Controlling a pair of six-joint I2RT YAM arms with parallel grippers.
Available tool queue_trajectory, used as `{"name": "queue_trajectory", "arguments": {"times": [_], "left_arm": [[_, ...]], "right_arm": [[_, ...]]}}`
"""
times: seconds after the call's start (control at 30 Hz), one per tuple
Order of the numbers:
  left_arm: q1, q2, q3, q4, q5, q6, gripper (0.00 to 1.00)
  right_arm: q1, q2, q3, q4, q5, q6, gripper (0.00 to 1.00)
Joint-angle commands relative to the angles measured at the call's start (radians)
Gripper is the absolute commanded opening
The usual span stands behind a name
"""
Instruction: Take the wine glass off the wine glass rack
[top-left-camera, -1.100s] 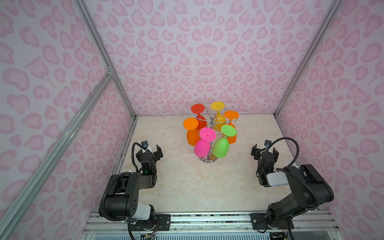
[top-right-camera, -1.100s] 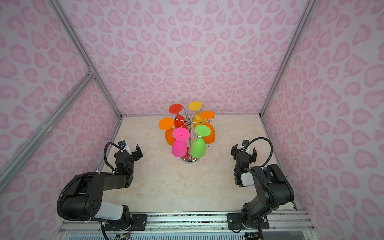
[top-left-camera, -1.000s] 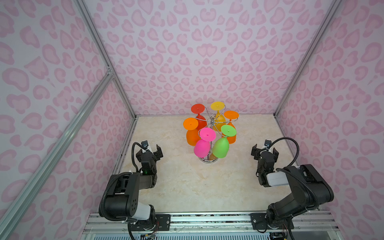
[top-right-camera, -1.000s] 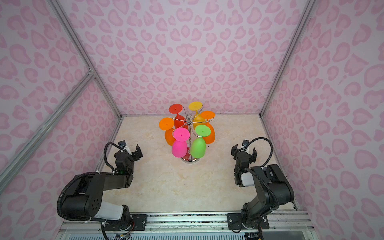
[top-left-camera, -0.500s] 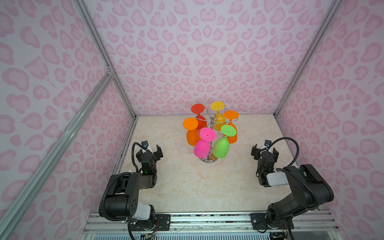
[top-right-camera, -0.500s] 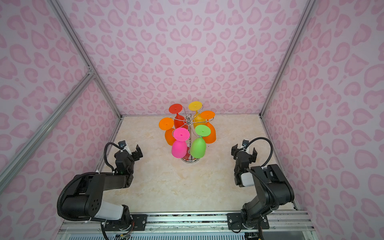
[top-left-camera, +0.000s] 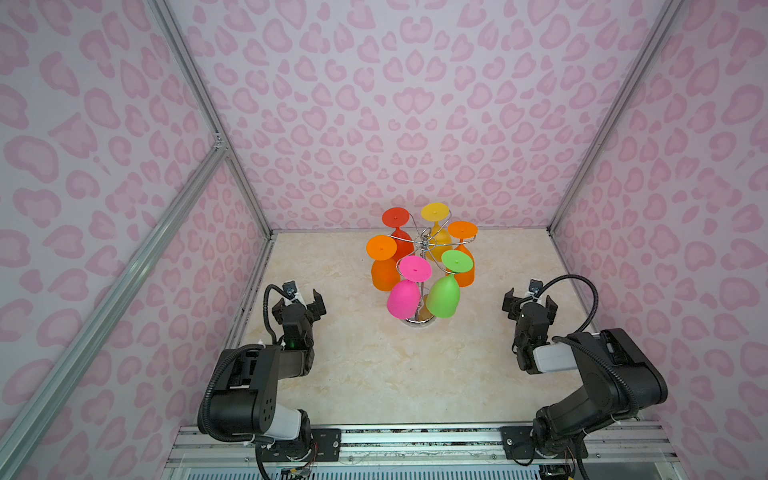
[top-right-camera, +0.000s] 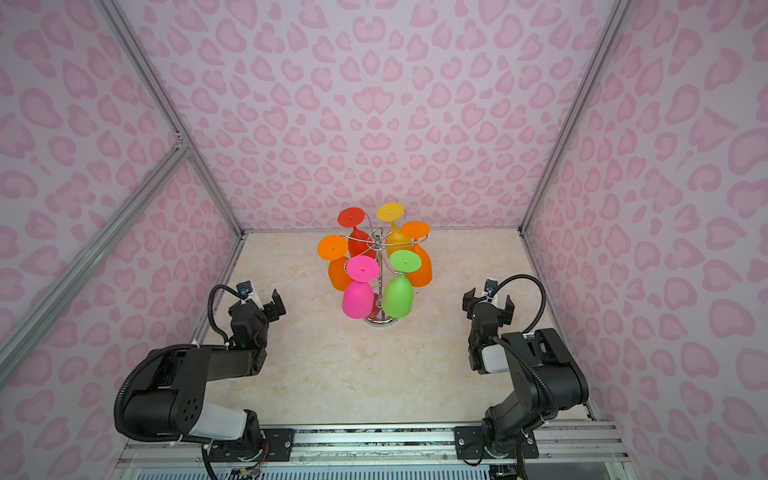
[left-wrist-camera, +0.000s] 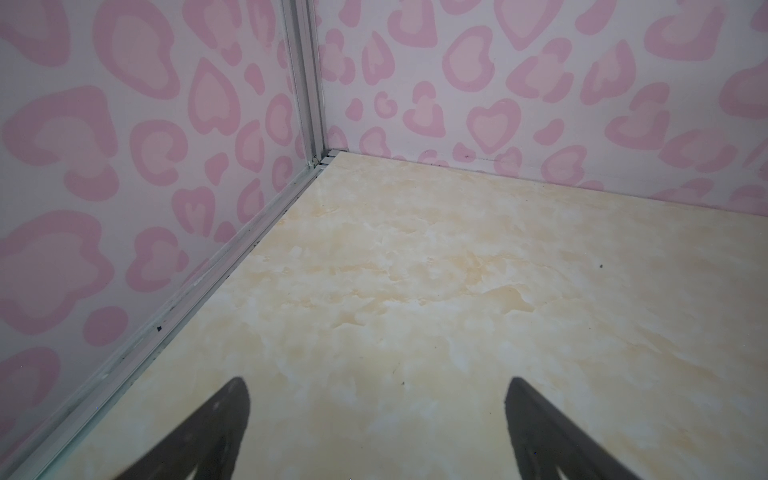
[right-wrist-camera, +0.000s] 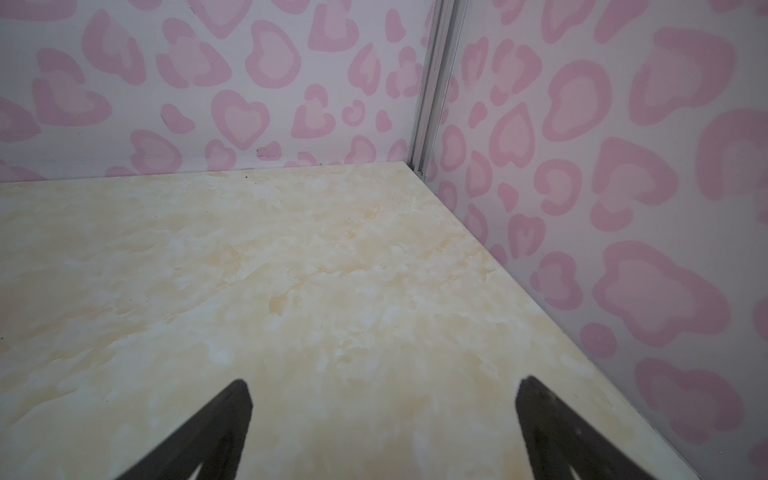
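Betw. pink-heart walls (top-left-camera: 415, 104), marbled tabletop (top-left-camera: 374, 365) w/ wine glass rack (top-left-camera: 423, 242).

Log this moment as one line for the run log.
left jaws: open, empty | right jaws: open, empty | wine glass rack: upright, untouched | wine glasses: six hanging upside down | task: not started

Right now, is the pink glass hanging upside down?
Upside down: the pink glass hangs from the rack, round foot on top, bowl below.
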Motion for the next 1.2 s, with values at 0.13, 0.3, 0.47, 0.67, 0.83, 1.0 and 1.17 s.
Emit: {"name": "queue_trajectory", "arguments": {"times": [0.13, 0.3, 0.47, 0.67, 0.83, 1.0, 1.17], "left_arm": [[0.0, 0.001, 0.003, 0.027, 0.003, 0.006, 0.98], [0.002, -0.004, 0.0, 0.032, 0.011, 0.006, 0.97], [0.002, -0.031, 0.023, -0.018, 0.011, 0.012, 0.97], [-0.022, -0.248, 0.104, -0.272, -0.041, 0.019, 0.97], [-0.055, -0.372, 0.176, -0.385, -0.035, -0.023, 0.97], [-0.095, -0.461, 0.255, -0.52, 0.044, -0.122, 0.97], [-0.102, -0.496, 0.31, -0.63, 0.219, -0.219, 0.97]], "right_arm": [[0.0, 0.005, -0.005, 0.03, 0.001, 0.004, 1.0], [0.001, 0.005, -0.004, 0.029, 0.001, 0.004, 1.0], [0.001, 0.003, -0.008, 0.035, 0.001, 0.003, 0.94], [0.019, -0.114, 0.079, -0.217, 0.043, -0.004, 0.93], [0.03, -0.279, 0.229, -0.555, -0.008, 0.084, 0.94], [0.023, -0.419, 0.458, -0.88, -0.212, 0.247, 0.89], [0.006, -0.507, 0.678, -1.053, -0.403, 0.358, 0.86]]}}
